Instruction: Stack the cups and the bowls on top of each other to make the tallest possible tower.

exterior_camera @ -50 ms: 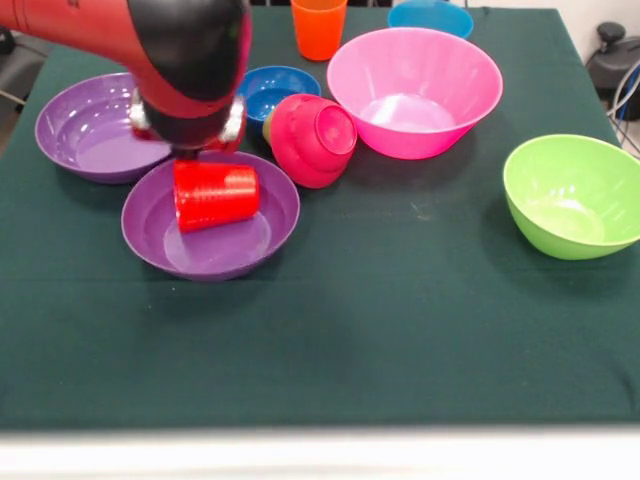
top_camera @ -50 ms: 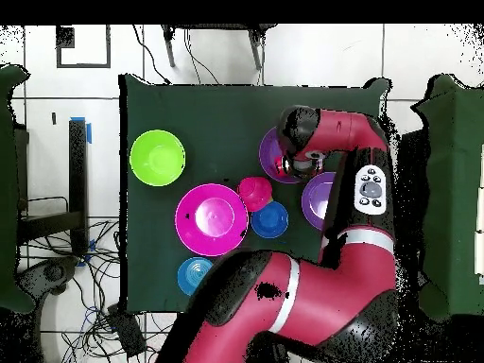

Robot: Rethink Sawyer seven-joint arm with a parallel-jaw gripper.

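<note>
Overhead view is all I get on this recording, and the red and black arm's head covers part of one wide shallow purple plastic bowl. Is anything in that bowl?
Observer: Yes. A glossy red plastic cup lies on its side inside that purple bowl, right under the arm's head.
Operator: I can't find an orange cup anywhere. Is one on the table?
Observer: A glossy orange plastic cup stands upright at the table's edge, beside the light blue plastic bowl.
Operator: And the small crimson bowl, is it sitting flat?
Observer: No. The small crimson plastic bowl is tipped on its side, between the dark blue bowl and the big pink bowl.
</note>
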